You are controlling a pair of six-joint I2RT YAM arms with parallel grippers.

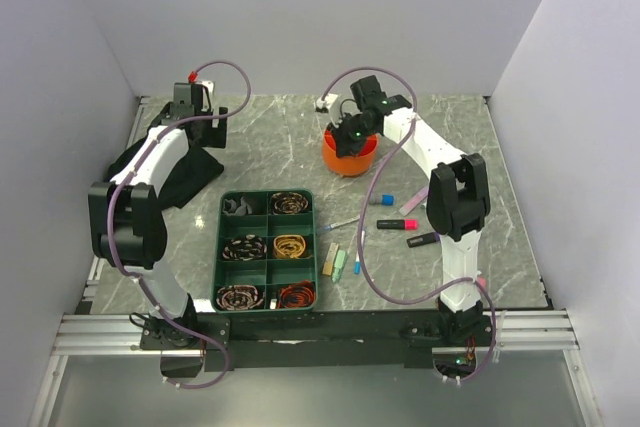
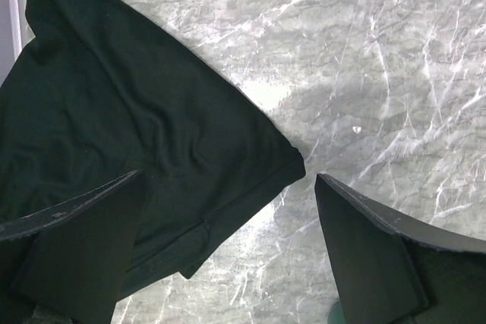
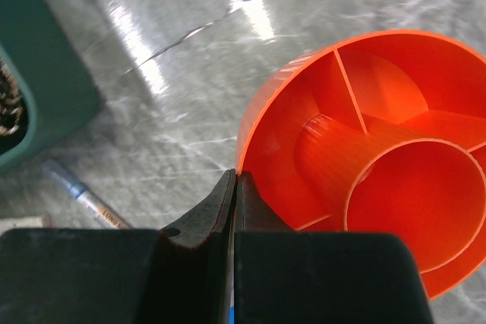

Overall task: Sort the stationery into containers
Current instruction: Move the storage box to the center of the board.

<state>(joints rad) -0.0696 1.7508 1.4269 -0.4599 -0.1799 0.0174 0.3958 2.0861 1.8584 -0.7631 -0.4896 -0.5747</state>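
The orange pot (image 1: 350,155) stands at the middle back; its central tube and divided sections (image 3: 364,157) look empty. My right gripper (image 1: 348,134) (image 3: 237,174) is shut, its tips right at the pot's near-left rim; whether they pinch the wall I cannot tell. A sliver of blue shows low between the fingers. Loose stationery lies in front of the pot: a pink marker (image 1: 402,207), a black marker (image 1: 423,240), pale beige and green blocks (image 1: 335,261) and a thin pen (image 3: 83,195). My left gripper (image 1: 190,97) (image 2: 229,176) hangs open at the back left, holding nothing.
A dark green divided tray (image 1: 268,192) (image 3: 38,89) holds coiled bands, left of the stationery. A black cloth (image 1: 190,172) (image 2: 114,111) lies under the left gripper. Walls enclose three sides.
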